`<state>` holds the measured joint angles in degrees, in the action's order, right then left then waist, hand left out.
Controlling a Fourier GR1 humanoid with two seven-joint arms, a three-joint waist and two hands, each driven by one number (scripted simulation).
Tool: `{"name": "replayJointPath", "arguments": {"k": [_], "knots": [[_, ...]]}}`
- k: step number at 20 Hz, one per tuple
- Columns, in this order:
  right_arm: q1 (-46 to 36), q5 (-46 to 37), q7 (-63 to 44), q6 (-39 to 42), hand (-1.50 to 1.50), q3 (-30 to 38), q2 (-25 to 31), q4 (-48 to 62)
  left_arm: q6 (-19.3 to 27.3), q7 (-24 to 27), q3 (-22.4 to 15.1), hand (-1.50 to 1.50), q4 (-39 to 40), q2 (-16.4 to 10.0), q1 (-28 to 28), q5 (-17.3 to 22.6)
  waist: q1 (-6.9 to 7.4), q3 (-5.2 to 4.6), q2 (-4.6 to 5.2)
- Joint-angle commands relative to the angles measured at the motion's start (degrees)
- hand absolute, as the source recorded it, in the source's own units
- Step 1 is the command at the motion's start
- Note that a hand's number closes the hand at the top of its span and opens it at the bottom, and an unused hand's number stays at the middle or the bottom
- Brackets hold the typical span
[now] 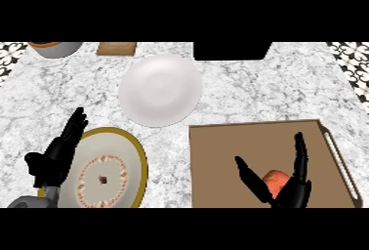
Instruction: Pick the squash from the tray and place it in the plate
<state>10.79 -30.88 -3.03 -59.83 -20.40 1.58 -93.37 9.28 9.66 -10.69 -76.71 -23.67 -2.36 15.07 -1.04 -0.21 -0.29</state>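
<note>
The squash is located at 6 o'clock on the tray, flanked by the right robot hand, which is spread wide with nothing gripped. Its long axis is obscured.

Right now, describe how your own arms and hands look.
The left hand and right hand are plain black, with long, slim, tapering fingers and a thumb. A rounded grey forearm shows only below the left one, at the lower edge. No cables or markings show.

Straight-fingered right hand flanking the orange squash on the brown tray, marble bench beneath.
</note>
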Motion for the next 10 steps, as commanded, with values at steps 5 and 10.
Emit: {"name": "replayJointPath", "arguments": {"k": [5,10], "knots": [[18.39,-22.93,-16.67,5.84,-1.5,-0.7,-1.54,-11.65,-1.58,0.24,0.57,0.0,0.32,-0.35,0.3,-0.34,0.07,-0.1,0.32],[22.99,-31.67,-29.5,20.86,-1.5,-2.14,-1.56,-16.27,-1.8,-0.06,0.52,0.0,0.77,0.44,-1.84,-0.39,0.39,-0.17,0.67]]}}
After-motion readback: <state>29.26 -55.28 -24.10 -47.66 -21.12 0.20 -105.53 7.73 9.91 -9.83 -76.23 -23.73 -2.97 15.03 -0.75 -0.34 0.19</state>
